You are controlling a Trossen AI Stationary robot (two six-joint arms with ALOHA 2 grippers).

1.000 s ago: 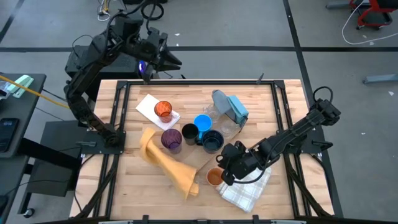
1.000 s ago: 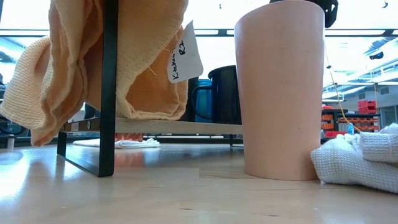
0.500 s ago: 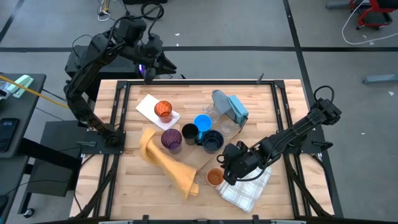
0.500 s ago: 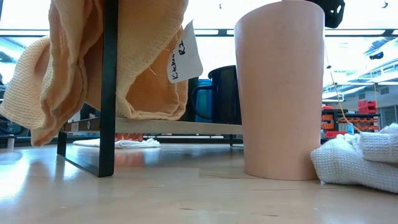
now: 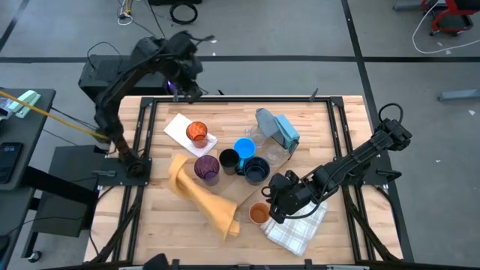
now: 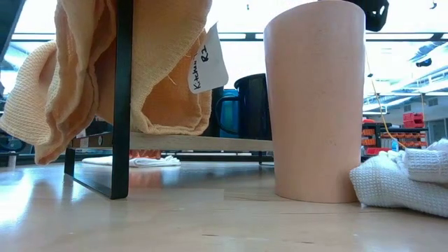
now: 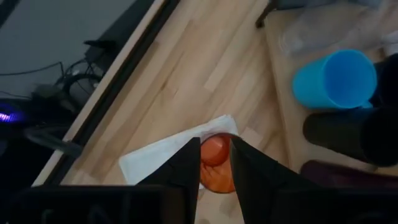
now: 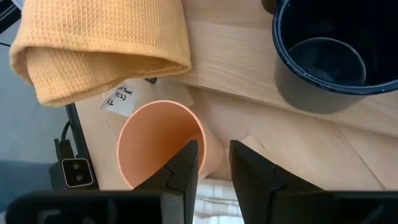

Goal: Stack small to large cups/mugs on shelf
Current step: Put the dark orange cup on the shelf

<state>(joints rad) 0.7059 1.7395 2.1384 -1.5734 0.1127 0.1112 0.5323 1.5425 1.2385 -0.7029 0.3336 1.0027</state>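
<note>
A peach-orange cup (image 5: 258, 214) stands upright on the table beside a white waffle cloth (image 5: 297, 225); it also shows in the low view (image 6: 318, 105). My right gripper (image 8: 214, 148) is open above its rim, one finger over the hollow and one outside the wall; I cannot tell whether it touches. Purple (image 5: 208, 167), black (image 5: 229, 160), bright blue (image 5: 244, 148) and navy (image 5: 257, 170) vessels and clear cups (image 5: 270, 148) stand on a low wooden shelf. A red-orange tinted cup (image 5: 197, 133) stands on a white napkin. My left gripper (image 5: 186, 90) is open, high over the far left edge.
A yellow cloth (image 5: 201, 193) with a paper tag (image 8: 121, 96) drapes over the shelf's near left end. A blue-grey folded cloth (image 5: 279, 127) lies at the far right of the shelf. Black frame rails (image 5: 142, 142) run along the table's sides.
My left arm has swung over the far left corner; its gripper has turned from pointing toward the right edge to pointing down at the table and has gone a little toward the left. The peach cup has stayed in place.
</note>
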